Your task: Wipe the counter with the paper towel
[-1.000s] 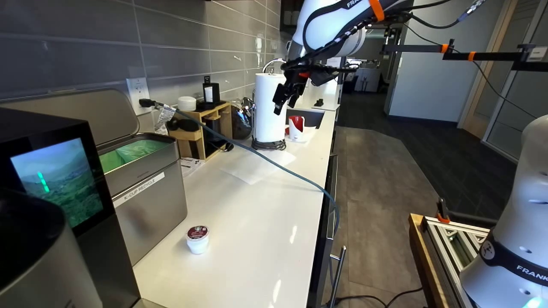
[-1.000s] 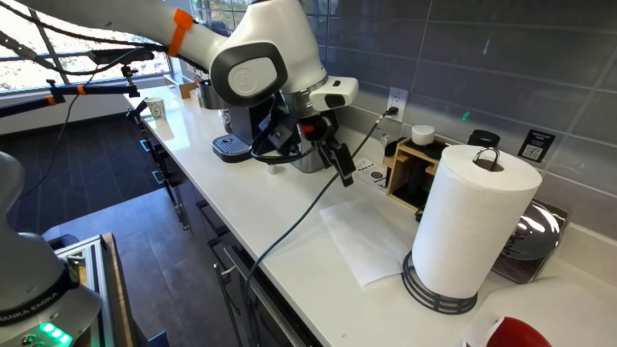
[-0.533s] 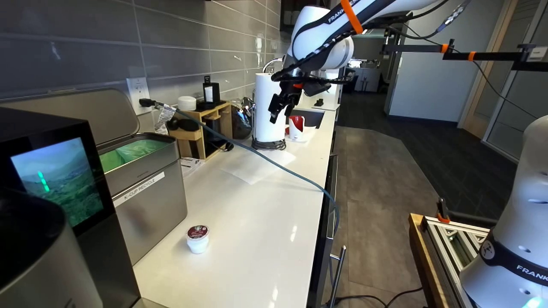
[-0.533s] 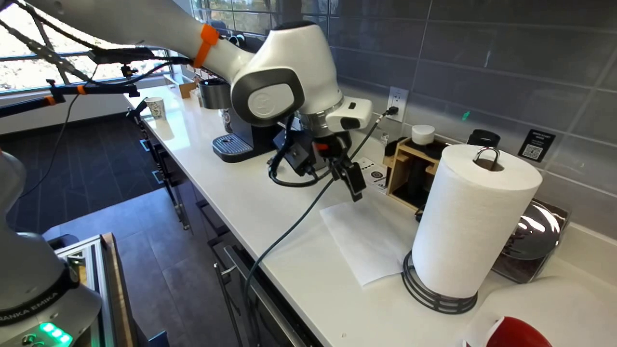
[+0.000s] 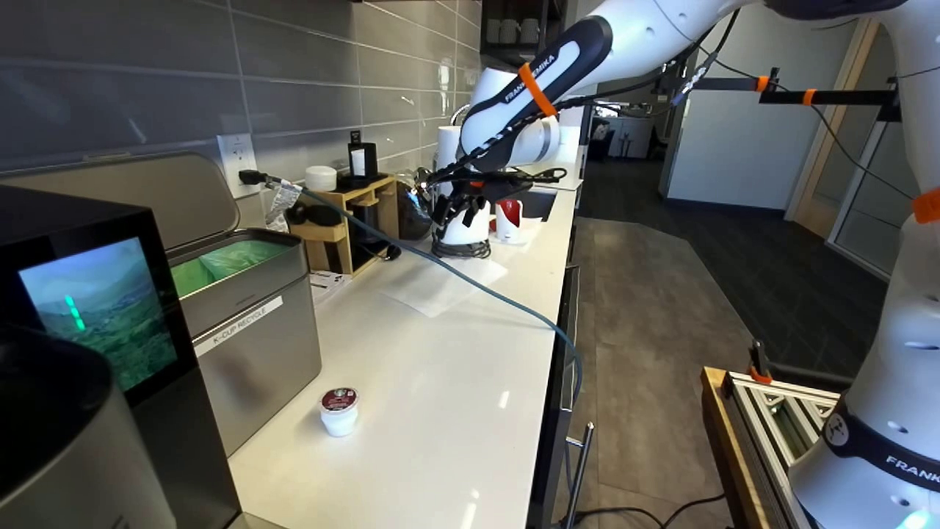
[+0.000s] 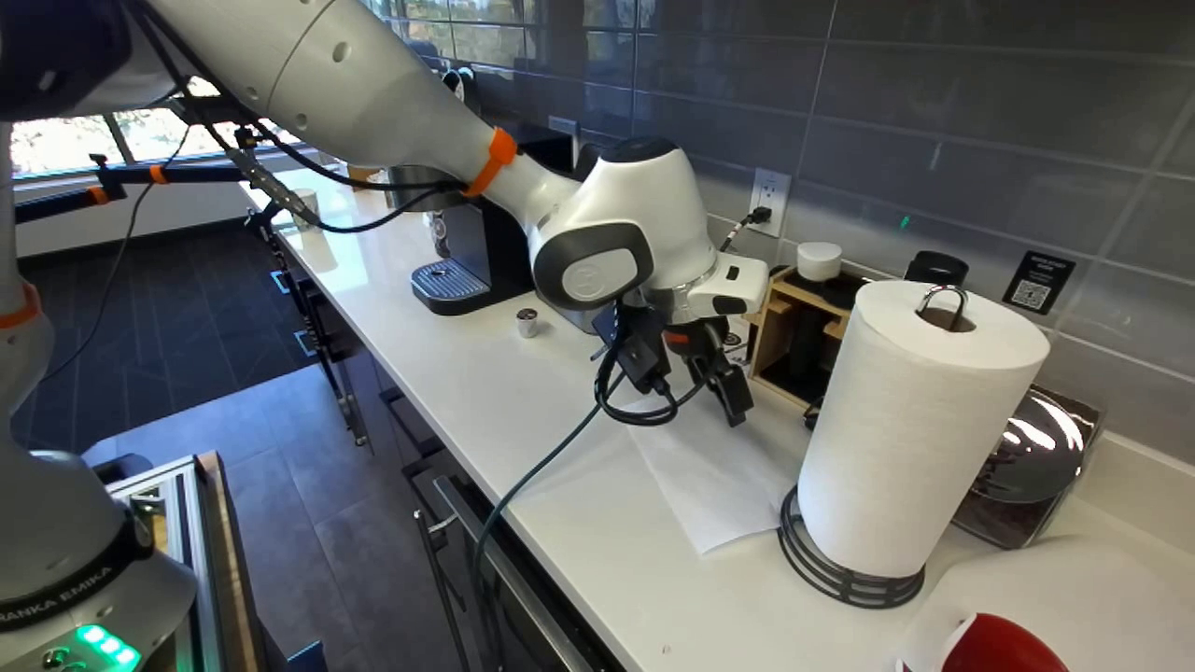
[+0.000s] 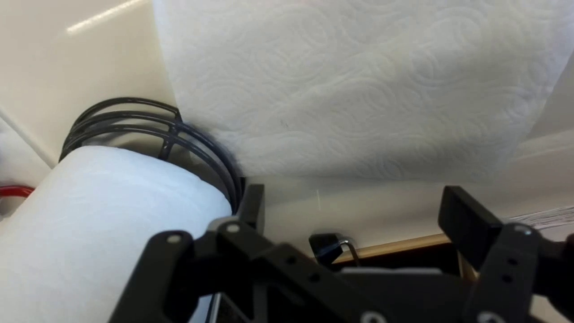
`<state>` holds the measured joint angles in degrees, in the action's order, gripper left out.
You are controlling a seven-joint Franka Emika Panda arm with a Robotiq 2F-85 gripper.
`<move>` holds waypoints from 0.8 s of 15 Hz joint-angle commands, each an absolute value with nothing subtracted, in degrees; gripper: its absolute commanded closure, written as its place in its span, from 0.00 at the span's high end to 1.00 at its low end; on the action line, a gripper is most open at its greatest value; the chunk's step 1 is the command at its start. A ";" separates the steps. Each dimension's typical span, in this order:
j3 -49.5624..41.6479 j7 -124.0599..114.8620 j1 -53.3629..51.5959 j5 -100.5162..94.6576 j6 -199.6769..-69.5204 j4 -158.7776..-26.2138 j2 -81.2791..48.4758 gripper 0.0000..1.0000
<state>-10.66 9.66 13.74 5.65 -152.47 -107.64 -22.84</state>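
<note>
Below the fingers (image 7: 468, 224), wide apart and empty, I'm seeing paper towel (image 7: 358, 89) lying flat; thinness is likely inviting a missed pinch.

Pale-jointed grey tiled wall (image 5: 294, 81) in both exterior views, with glossy streaks of reflected light (image 5: 137, 131); white outlet (image 6: 769, 191) set into it; farther along, black notice (image 6: 1039, 282) with a QR code, small green glint (image 6: 905, 222) between the two; at the back, bright windows (image 6: 65, 147), washed nearly white by daylight; grey floor tiles (image 6: 308, 504) alongside dark cabinet fronts (image 6: 373, 392) with metal handles (image 5: 580, 470); darker flooring (image 5: 734, 272) beyond; in an exterior view, dark cupboard (image 5: 512, 9) overhead; deeper in the room, pale wall (image 5: 756, 147) with dark skirting (image 5: 723, 206), then tan wood frame (image 5: 826, 189) and grey panel (image 5: 870, 228).
</note>
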 commanded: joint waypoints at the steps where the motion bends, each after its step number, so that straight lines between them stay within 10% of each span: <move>1: -9.71 8.80 14.57 4.80 -152.36 -107.09 -23.35 1.00; 12: -7.11 5.49 17.07 9.15 -157.96 -101.45 -35.09 1.00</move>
<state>-6.85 8.29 16.80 9.25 -154.67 -104.29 -31.22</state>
